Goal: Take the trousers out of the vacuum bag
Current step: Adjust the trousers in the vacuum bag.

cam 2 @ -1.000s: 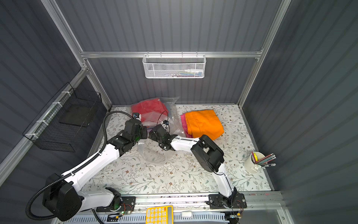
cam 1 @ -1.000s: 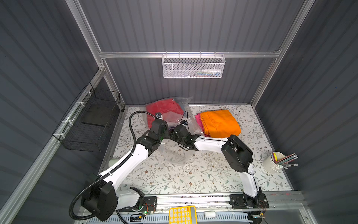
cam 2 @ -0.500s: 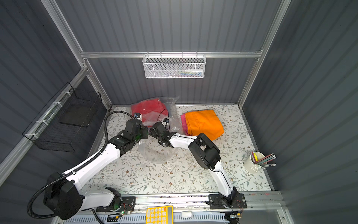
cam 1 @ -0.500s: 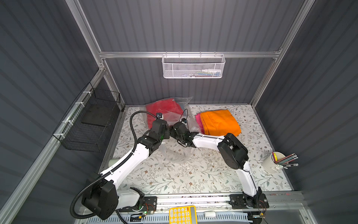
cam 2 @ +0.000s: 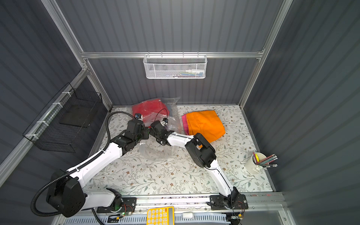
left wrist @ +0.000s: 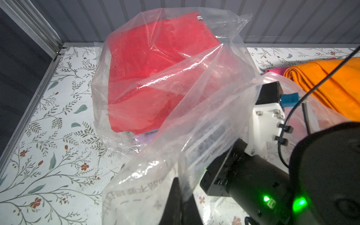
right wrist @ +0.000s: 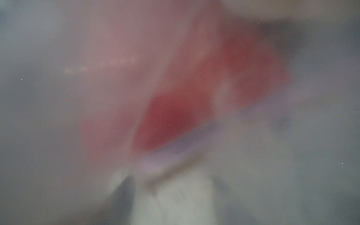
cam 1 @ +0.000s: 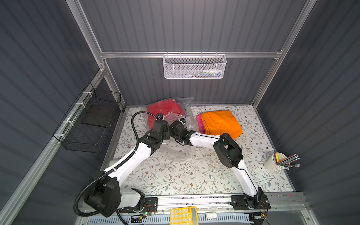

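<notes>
The vacuum bag (left wrist: pixel 194 109) by the desk's (cam 1: pixel 194 175) back edge holds red trousers (left wrist: pixel 148 58). The left gripper (left wrist: pixel 180 200) pinches its plastic. I can't tell how the right gripper (left wrist: pixel 209 140) stands.

Two robot arms: the left arm (cam 1: pixel 134 155) and the right arm (cam 1: pixel 226 150). One vacuum bag (cam 1: pixel 176 153). Four trousers show: red trousers (cam 1: pixel 163 108) and an edge of lilac trousers (left wrist: pixel 141 139) inside the bag, orange trousers (cam 1: pixel 220 122) and hot pink trousers (cam 1: pixel 199 121) right of centre. Two baskets: one white mesh basket (cam 1: pixel 194 68), one black wire basket (cam 1: pixel 93 124). One pencil cup (cam 1: pixel 271 165). One yellow calculator (cam 1: pixel 183 216).
</notes>
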Controlling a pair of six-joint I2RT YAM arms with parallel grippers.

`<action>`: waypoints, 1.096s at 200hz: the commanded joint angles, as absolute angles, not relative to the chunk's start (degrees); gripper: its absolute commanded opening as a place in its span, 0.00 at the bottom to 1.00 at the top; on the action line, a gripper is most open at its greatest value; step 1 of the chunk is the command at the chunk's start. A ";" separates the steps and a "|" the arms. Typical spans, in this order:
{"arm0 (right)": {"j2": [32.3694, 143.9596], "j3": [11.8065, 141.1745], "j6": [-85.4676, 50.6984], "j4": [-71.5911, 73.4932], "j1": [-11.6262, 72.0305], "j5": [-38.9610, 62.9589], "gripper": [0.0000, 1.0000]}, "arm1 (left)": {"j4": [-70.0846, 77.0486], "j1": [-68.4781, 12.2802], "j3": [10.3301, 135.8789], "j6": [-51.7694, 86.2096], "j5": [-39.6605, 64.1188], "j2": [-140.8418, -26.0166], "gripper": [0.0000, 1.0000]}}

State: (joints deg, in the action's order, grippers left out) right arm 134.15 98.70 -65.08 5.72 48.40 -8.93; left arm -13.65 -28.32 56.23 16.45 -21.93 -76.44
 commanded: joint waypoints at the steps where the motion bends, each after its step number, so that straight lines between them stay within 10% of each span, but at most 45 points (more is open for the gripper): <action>1: 135.43 98.28 -67.06 2.25 46.05 -9.37 0.66 | -14.07 -27.01 57.30 15.73 -23.69 -76.51 0.00; 174: 141.75 105.78 -71.49 -0.96 43.62 -10.39 0.65 | -13.70 -25.30 57.10 17.53 -22.41 -77.54 0.00; 219: 143.88 108.71 -73.03 -2.61 42.89 -10.41 0.51 | -14.23 -25.31 56.59 18.36 -22.41 -77.09 0.00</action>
State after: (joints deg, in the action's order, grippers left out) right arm 140.31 108.03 -70.00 1.61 47.31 -9.02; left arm -11.90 -26.41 56.21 16.99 -19.42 -78.74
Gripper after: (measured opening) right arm 0.548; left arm 0.047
